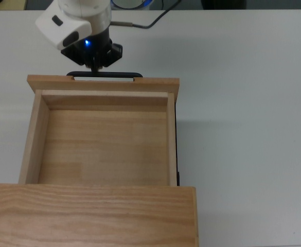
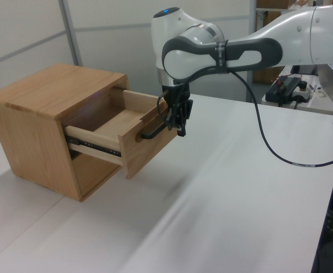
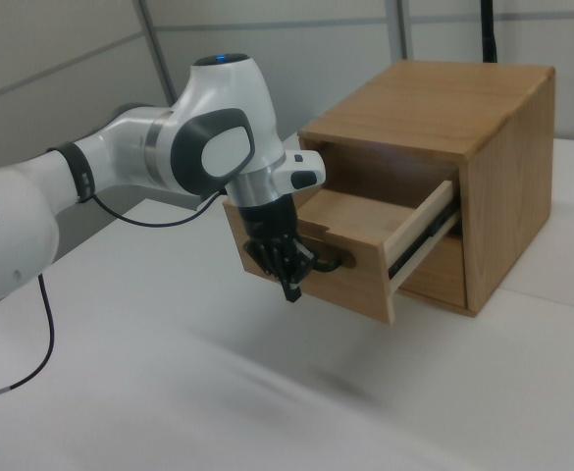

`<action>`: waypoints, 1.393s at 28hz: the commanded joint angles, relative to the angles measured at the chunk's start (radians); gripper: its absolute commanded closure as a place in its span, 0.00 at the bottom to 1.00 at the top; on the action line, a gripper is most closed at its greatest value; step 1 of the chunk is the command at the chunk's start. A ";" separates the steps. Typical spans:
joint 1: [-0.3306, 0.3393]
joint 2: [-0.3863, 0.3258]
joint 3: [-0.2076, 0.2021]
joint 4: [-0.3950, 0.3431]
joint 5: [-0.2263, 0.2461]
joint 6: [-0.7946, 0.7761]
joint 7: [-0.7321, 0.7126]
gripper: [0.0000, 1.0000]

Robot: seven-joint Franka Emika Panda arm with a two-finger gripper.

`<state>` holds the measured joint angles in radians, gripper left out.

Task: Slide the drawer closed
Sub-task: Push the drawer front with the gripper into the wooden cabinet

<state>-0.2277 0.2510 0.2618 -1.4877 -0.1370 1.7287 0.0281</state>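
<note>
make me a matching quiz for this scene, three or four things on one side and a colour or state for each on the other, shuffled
Things:
1. drawer
2. handle
3. end effector
4. table

Descriptions:
A. thin black bar
B. white, flat surface
C. pulled out and empty
D. hanging right at the drawer's front

Pairs: 1-C, 2-A, 3-D, 4-B

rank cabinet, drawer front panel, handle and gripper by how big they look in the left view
1. wooden cabinet
2. drawer front panel
3. gripper
4. black bar handle
</note>
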 commanded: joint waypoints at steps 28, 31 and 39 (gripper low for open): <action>0.005 0.192 0.054 0.101 -0.188 0.480 0.142 1.00; 0.005 0.208 0.054 0.106 -0.194 0.537 0.144 1.00; 0.005 0.234 0.053 0.106 -0.200 0.710 0.144 1.00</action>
<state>-0.2273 0.4575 0.3114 -1.4041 -0.3046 2.3520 0.1447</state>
